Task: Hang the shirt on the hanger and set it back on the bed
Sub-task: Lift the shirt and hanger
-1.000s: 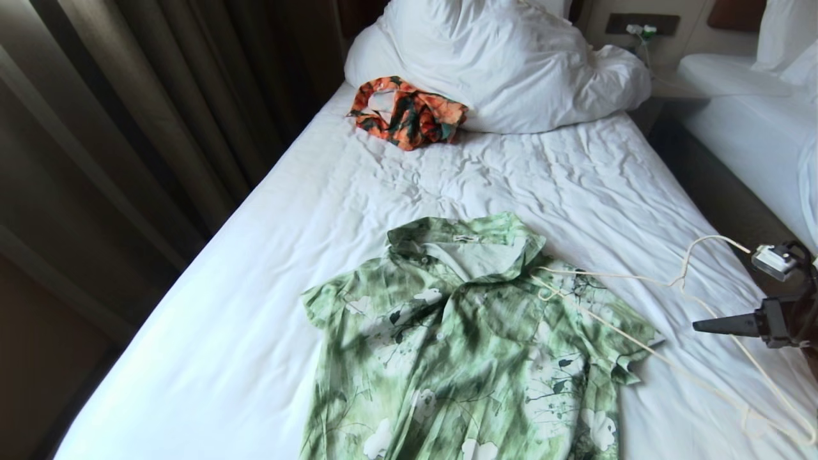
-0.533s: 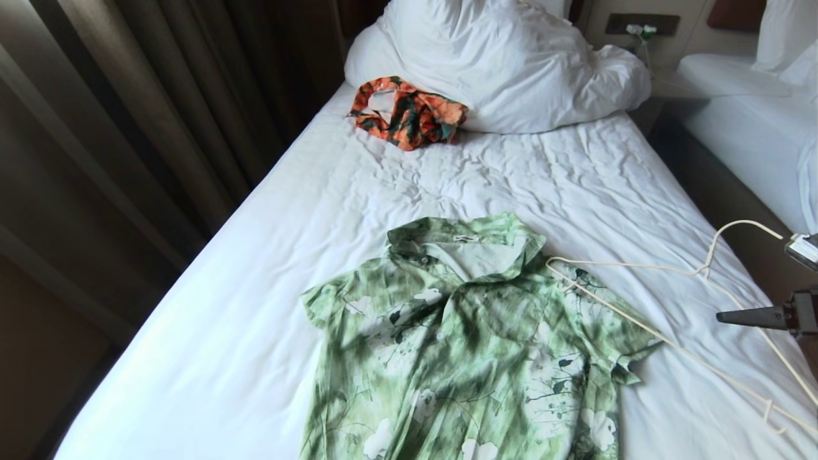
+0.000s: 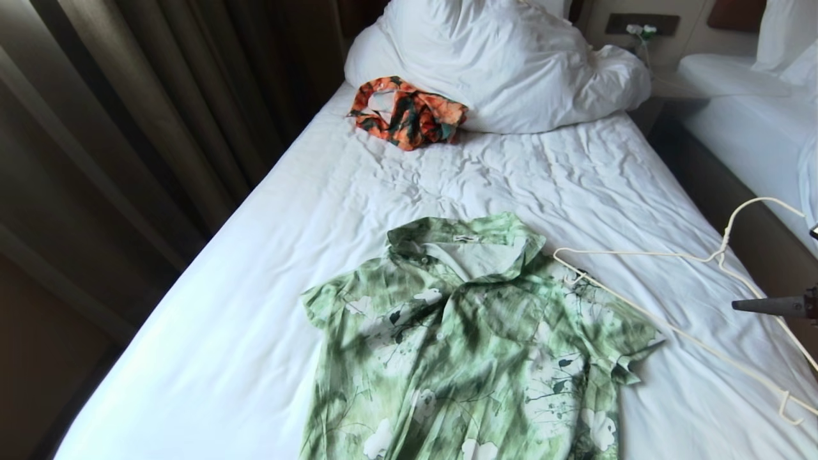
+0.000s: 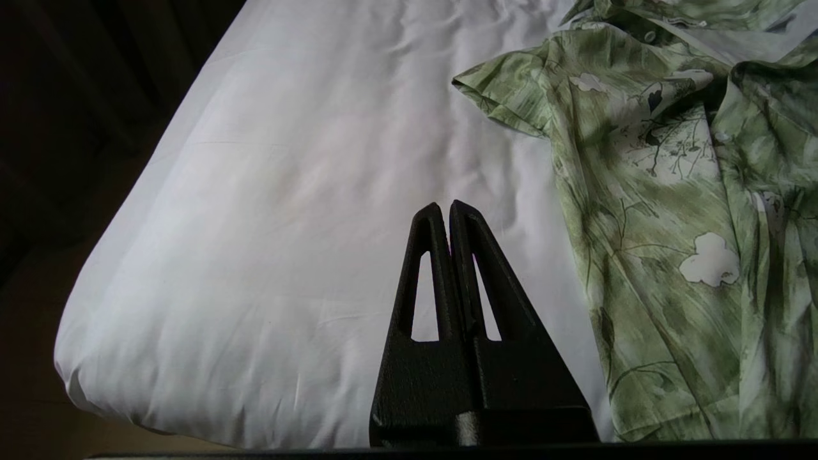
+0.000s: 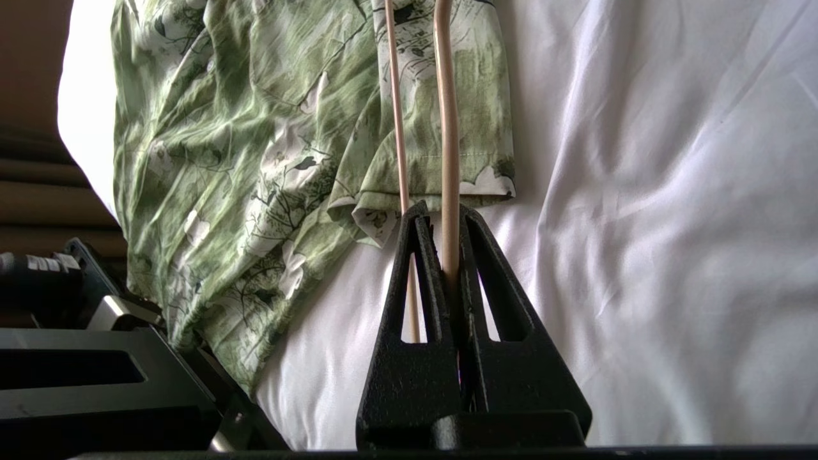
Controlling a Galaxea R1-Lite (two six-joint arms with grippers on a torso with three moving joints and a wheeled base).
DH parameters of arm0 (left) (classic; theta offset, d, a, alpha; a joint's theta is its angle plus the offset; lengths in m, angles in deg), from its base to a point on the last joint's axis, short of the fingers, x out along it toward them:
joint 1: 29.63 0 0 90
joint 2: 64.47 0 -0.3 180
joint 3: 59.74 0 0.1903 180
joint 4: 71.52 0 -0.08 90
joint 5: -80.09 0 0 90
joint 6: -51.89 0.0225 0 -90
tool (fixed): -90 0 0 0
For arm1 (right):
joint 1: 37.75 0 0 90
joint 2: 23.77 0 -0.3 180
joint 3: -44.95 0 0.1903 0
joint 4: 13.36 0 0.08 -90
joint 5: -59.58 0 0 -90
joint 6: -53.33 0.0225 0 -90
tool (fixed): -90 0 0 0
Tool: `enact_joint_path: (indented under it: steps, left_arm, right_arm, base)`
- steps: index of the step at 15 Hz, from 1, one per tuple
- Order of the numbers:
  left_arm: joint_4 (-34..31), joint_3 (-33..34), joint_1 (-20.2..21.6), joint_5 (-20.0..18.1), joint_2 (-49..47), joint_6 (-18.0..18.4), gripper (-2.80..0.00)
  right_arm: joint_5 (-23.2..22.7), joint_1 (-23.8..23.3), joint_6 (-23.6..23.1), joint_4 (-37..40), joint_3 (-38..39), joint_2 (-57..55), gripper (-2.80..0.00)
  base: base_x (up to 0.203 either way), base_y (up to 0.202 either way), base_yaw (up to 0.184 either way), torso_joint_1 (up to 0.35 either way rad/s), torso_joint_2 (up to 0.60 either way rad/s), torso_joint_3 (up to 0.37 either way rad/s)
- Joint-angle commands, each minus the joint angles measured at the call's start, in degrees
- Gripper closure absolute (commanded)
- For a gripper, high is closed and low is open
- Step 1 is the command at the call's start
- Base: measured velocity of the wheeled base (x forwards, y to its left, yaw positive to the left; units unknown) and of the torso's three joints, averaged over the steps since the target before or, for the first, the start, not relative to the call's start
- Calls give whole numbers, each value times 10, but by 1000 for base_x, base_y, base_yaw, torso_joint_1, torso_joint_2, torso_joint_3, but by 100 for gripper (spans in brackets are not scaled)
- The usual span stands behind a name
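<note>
The green-and-white floral shirt [image 3: 466,345] lies flat, collar up, on the wrinkled white bed [image 3: 287,255]. The thin cream hanger [image 3: 639,253] slants above the sheet right of the collar, one end over the shirt's shoulder and its hook raised towards the bed's right side. My right gripper [image 3: 736,306] shows at the head view's right edge. In its wrist view the right gripper [image 5: 444,214] is shut on a hanger wire [image 5: 447,128], which runs out over the shirt's sleeve [image 5: 434,172]. My left gripper [image 4: 445,207] is shut and empty over bare sheet, beside the shirt [image 4: 671,191].
An orange-and-dark-green garment [image 3: 409,112] lies crumpled by the heaped white duvet [image 3: 505,57] at the head of the bed. Dark curtains [image 3: 128,128] run along the left side. A second white bed [image 3: 754,128] stands across a narrow dark gap [image 3: 722,185] on the right.
My right gripper has drawn back to the right, nearly out of the head view, taking the hanger with it. The hanger's far end slid right over the shoulder and its hook rose.
</note>
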Motion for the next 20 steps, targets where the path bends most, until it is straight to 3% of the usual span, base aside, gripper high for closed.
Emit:
enact_joint_path:
  steps: [1, 10, 15, 20]
  left_arm:
    - [0, 0, 0, 0, 0, 0, 0]
    - [0, 0, 0, 0, 0, 0, 0]
    - [0, 0, 0, 0, 0, 0, 0]
    - [0, 0, 0, 0, 0, 0, 0]
  right_arm:
    - [-3, 0, -18, 2, 1, 10, 0]
    - [-13, -10, -135, 5, 13, 48, 0]
    - [-64, 13, -170, 5, 36, 69, 0]
    - [-88, 36, -198, -9, 33, 40, 0]
  base:
    - [0, 0, 0, 0, 0, 0]
    - [0, 0, 0, 0, 0, 0]
    - [0, 0, 0, 0, 0, 0]
    - [0, 0, 0, 0, 0, 0]
